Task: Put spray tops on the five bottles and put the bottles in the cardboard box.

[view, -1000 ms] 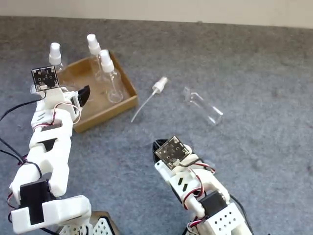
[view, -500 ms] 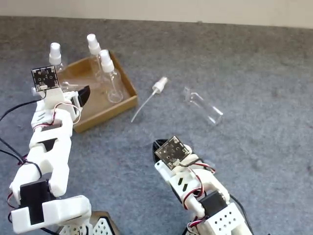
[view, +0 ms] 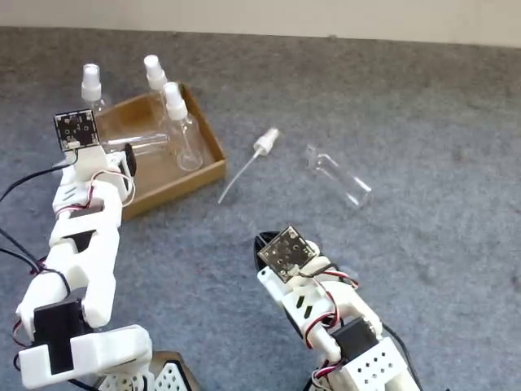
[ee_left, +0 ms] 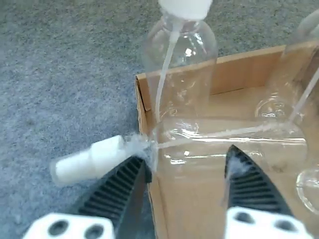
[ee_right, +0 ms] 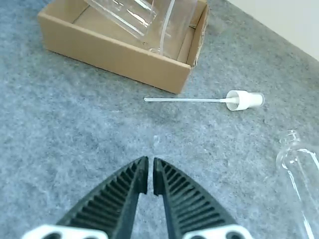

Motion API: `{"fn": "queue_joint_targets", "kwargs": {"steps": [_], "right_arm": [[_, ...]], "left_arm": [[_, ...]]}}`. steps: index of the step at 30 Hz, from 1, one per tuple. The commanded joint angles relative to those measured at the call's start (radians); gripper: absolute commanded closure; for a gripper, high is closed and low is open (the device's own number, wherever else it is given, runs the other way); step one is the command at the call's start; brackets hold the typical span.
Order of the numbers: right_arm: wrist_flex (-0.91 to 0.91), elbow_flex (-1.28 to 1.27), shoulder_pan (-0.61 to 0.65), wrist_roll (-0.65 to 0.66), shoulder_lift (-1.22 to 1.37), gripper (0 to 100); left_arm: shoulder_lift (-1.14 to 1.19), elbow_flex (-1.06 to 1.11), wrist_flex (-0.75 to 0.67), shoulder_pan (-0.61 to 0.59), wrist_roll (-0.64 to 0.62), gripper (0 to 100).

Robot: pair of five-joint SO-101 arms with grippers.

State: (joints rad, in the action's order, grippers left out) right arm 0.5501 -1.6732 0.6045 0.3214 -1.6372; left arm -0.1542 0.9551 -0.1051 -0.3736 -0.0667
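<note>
The cardboard box (view: pixel 213 167) sits at the back left. Two capped bottles (view: pixel 181 130) stand upright inside it. A third capped bottle (view: pixel 91 88) stands at its far left corner (ee_left: pixel 179 55), seemingly just outside. A fourth capped bottle (ee_left: pixel 224 144) lies across the box's left wall, its white spray top (ee_left: pixel 89 160) sticking out over the carpet. My left gripper (ee_left: pixel 187 159) is partly closed around that lying bottle (view: pixel 142 145). A loose spray top (view: pixel 264 142) and an uncapped bottle (view: pixel 340 177) lie on the carpet. My right gripper (ee_right: pixel 150 174) is shut and empty, short of the loose spray top (ee_right: pixel 244 99).
Grey carpet (view: pixel 423 98) covers the table, with free room to the right and front. The box wall (ee_right: pixel 119 64) stands between the two arms' working areas. The uncapped bottle (ee_right: pixel 299 169) lies to one side of my right gripper.
The left gripper head has shifted slightly, and the lying bottle now shows across the box's left side. The upright bottles were nudged a little. The right arm has not moved.
</note>
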Motion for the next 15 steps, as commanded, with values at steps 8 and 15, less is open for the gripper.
{"fn": "queue_joint_targets", "kwargs": {"steps": [8, 15], "right_arm": [[-0.031, -0.062, -0.007, 0.011, -0.010, 97.1], [-0.031, -0.062, -0.007, 0.011, -0.010, 97.1]], "left_arm": [[-0.056, -0.033, 0.005, -0.005, 0.009, 82], [-0.058, -0.033, 0.005, -0.002, 0.084, 83]]}}
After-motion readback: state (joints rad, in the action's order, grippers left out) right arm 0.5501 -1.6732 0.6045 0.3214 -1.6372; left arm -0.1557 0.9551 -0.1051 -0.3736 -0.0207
